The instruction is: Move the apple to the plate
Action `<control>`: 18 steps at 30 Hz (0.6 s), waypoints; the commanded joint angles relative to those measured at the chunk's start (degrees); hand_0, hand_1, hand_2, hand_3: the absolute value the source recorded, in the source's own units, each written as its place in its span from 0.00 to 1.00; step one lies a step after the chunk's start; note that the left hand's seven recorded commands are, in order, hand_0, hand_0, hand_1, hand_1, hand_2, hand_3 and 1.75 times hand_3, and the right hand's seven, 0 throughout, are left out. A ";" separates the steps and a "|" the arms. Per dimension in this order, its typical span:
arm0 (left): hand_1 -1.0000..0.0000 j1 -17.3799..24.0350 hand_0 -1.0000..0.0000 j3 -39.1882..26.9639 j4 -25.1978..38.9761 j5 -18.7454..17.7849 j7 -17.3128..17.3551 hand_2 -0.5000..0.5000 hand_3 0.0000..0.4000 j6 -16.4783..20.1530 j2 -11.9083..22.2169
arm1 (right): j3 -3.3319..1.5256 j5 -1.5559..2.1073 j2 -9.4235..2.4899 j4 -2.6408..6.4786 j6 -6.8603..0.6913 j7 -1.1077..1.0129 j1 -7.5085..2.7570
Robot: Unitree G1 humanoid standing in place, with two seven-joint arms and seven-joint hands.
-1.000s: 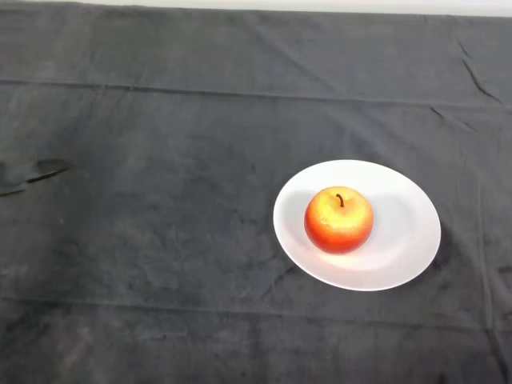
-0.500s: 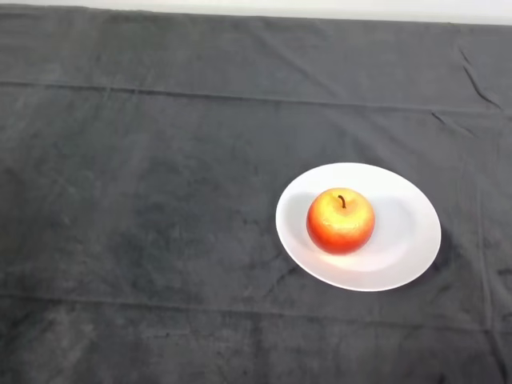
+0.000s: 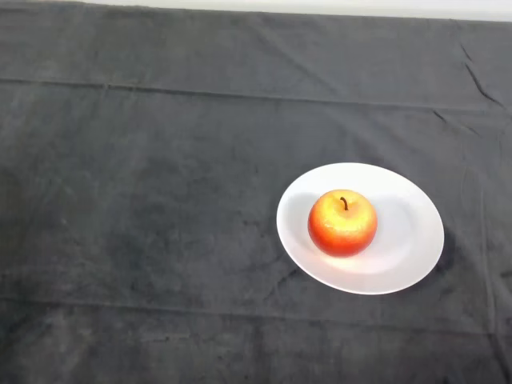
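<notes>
1 apple [image 3: 343, 223], red and orange, stem up, sitting upright on the white plate [image 3: 412, 258], a little left of its middle. Plate lying on the dark-clothed table [image 3: 144, 208], toward the right edge. Judged done: nothing left to move. No hand in view, so cannot tell the state of its fingers.
</notes>
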State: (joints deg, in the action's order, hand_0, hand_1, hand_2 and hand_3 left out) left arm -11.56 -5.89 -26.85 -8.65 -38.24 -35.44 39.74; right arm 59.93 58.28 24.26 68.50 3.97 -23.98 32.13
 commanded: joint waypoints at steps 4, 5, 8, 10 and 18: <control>1.00 -0.26 1.00 -3.19 0.43 1.90 0.50 0.50 0.00 1.17 -1.43 | 0.71 0.57 -0.08 -1.42 0.10 0.21 -0.57; 1.00 -0.25 1.00 -3.38 0.54 2.09 0.65 0.50 0.00 1.26 -1.55 | 0.70 0.57 -0.08 -1.43 0.10 0.21 -0.58; 1.00 -0.24 1.00 -3.90 0.69 2.64 1.06 0.50 0.00 1.36 -1.95 | 0.70 0.57 -0.09 -1.46 0.09 0.23 -0.59; 1.00 -0.27 1.00 -4.24 0.72 2.95 1.36 0.50 0.00 1.38 -2.20 | 0.69 0.57 -0.10 -1.48 0.09 0.24 -0.59; 1.00 -0.44 1.00 -5.45 0.96 4.21 2.40 0.50 0.00 1.63 -3.32 | 0.67 0.57 -0.12 -1.55 0.07 0.29 -0.61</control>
State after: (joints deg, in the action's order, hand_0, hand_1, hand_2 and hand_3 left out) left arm -11.74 -8.51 -26.85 -5.00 -36.17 -34.44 37.47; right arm 59.93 58.28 24.26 68.50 3.97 -23.98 32.13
